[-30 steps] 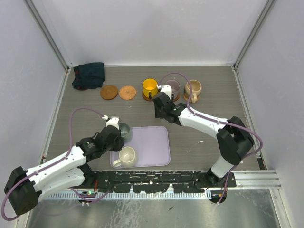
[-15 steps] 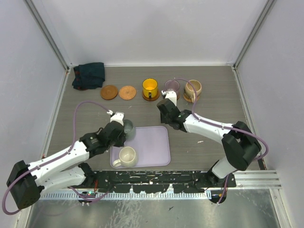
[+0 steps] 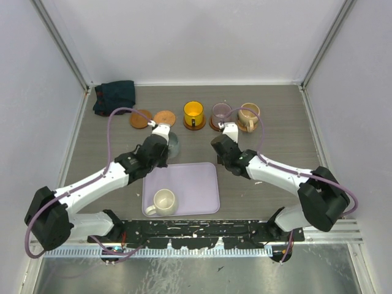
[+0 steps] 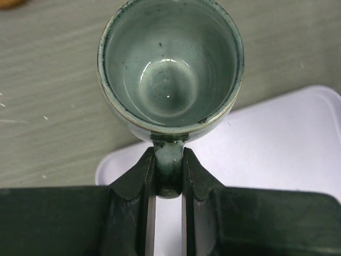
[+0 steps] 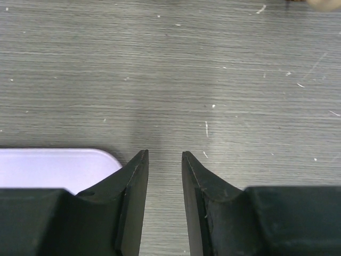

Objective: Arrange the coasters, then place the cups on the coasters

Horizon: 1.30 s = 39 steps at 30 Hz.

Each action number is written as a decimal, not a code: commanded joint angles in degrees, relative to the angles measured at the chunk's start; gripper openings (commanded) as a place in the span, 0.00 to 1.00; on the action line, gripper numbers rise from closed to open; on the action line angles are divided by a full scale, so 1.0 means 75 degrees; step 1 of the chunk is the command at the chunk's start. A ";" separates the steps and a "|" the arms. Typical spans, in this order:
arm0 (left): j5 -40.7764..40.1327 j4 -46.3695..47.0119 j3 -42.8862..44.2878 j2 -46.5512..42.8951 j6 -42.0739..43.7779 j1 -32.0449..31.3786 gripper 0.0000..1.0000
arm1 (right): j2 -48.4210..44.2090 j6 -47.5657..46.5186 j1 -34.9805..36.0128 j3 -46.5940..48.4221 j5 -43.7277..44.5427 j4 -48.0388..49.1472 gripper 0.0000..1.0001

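Gripping grey-green cup, tray close, coasters beyond

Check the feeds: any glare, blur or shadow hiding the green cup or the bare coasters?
Left wrist: the grey-green cup is sharp, with small glints in its glazed bowl; the left gripper is dark. Top external: even light, soft shadows; a cable crosses one bare coaster. Right wrist: table grain crisp, a faint shadow ahead of the right gripper.
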 commanded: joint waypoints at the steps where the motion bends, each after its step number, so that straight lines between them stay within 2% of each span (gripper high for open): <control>1: -0.0299 0.1634 0.0847 0.0274 0.0664 0.0612 0.00 | -0.0617 0.0152 -0.0225 -0.0244 0.0427 0.0301 0.37; 9: -0.0068 0.2211 0.1654 0.1521 0.1216 0.1555 0.00 | -0.1142 0.0118 -0.0763 -0.0632 0.0293 0.0291 0.36; 19: 0.0581 0.2970 0.2733 0.3214 0.1306 0.2487 0.00 | -0.1762 -0.0127 -0.1528 -0.0724 0.0326 0.0053 0.36; 28: 0.0735 0.3607 0.3172 0.3942 0.1415 0.2787 0.00 | -0.1496 -0.0053 -0.1809 -0.0608 0.0075 0.0025 0.36; 39: 0.0810 0.3812 0.3526 0.4449 0.1347 0.2827 0.00 | -0.1056 -0.0036 -0.1828 -0.0444 -0.0298 0.0239 0.36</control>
